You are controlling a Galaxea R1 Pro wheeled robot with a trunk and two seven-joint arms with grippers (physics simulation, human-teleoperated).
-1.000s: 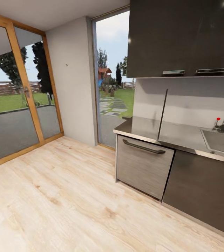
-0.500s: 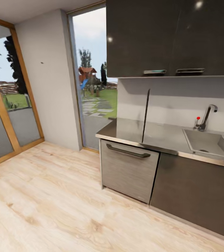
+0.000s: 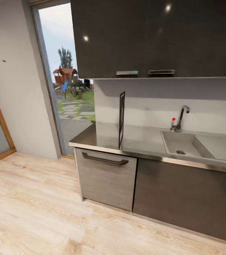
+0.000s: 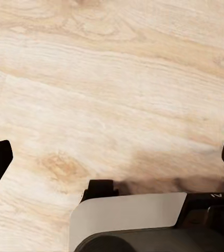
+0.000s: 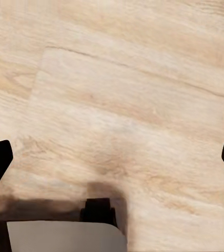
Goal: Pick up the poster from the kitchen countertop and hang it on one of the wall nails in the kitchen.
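The poster (image 3: pixel 121 119) stands upright on the kitchen countertop (image 3: pixel 144 141), seen almost edge-on as a thin black frame, so its picture is barely visible. A tiny dark wall nail (image 3: pixel 4 61) sticks out of the pale grey wall at the far left, well away from the poster. My left gripper (image 4: pixel 112 157) hangs open over the pale wooden floor with nothing between its fingers. Also open and empty, my right gripper (image 5: pixel 112 163) points down at the floor.
A sink (image 3: pixel 183 143) with a chrome tap (image 3: pixel 181 118) is set into the worktop right of the poster. Dark wall cabinets (image 3: pixel 151 35) hang above it, and a handled drawer front (image 3: pixel 105 177) sits below. A tall window (image 3: pixel 67 85) separates counter and nail wall.
The head camera has swung right and closer to the counter, so the whole scene has shifted left. The poster now shows slightly more of its side.
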